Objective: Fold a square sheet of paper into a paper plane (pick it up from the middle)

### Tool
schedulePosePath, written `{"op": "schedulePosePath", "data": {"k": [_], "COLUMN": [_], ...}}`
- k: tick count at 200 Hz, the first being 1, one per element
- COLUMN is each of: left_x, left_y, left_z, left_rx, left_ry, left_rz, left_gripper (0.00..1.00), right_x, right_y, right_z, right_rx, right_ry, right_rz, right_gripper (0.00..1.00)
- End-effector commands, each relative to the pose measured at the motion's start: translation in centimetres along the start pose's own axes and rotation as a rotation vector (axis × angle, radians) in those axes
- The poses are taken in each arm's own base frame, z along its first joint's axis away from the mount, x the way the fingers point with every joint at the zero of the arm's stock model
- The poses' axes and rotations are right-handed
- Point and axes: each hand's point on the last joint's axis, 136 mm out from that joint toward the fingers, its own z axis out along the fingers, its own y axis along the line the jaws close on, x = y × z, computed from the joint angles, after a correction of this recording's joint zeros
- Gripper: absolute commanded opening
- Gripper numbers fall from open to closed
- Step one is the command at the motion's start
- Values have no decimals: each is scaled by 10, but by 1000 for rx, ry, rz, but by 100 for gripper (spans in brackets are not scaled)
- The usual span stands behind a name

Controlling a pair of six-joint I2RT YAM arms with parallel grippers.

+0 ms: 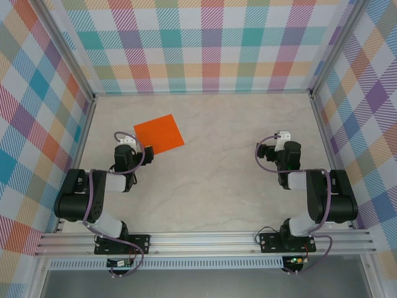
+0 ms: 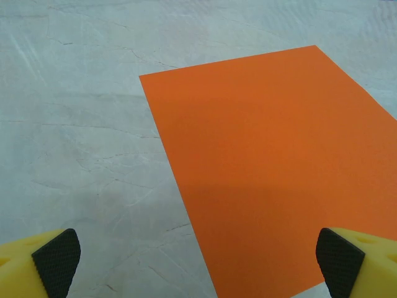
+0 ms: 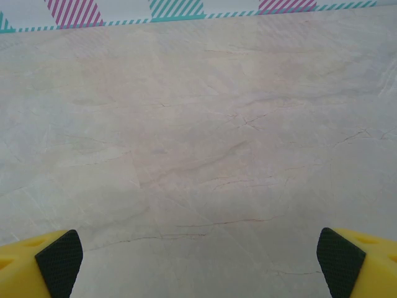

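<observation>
Paper: the thin, flat, bright orange square sheet of paper (image 1: 159,135) is seen lying unfolded on the pale marble-patterned tabletop (image 1: 229,167), just ahead of the left gripper (image 1: 146,149).
Left gripper: its jaws are held wide apart and nothing is gripped. The right-hand black ribbed pad (image 2: 338,261) is seen over the sheet's near part, and the other pad over bare tabletop.
Right gripper (image 3: 198,261): its jaws are spread wide and nothing is held. Bare tabletop lies ahead, and the sheet is well off to its left.
</observation>
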Motion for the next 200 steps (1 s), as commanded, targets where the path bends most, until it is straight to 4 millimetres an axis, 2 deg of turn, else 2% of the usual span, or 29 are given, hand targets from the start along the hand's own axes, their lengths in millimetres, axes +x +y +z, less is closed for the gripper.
{"op": "schedulePosePath", "data": {"k": [1, 172, 200], "left_x": [-12, -13, -37], "left_y": [-5, -4, 10], "left_z": [3, 1, -10], "left_rx": [19, 11, -78], "left_ry": [-31, -37, -33], "left_rz": [15, 12, -23], "left_gripper": [100, 100, 100], "right_x": [-9, -9, -30], "right_y": [2, 1, -5], "right_z": [2, 1, -15], "right_rx": [-17, -13, 39], "right_ry": [-20, -25, -42], "right_rz": [-3, -4, 16], "right_gripper": [100, 100, 100]}}
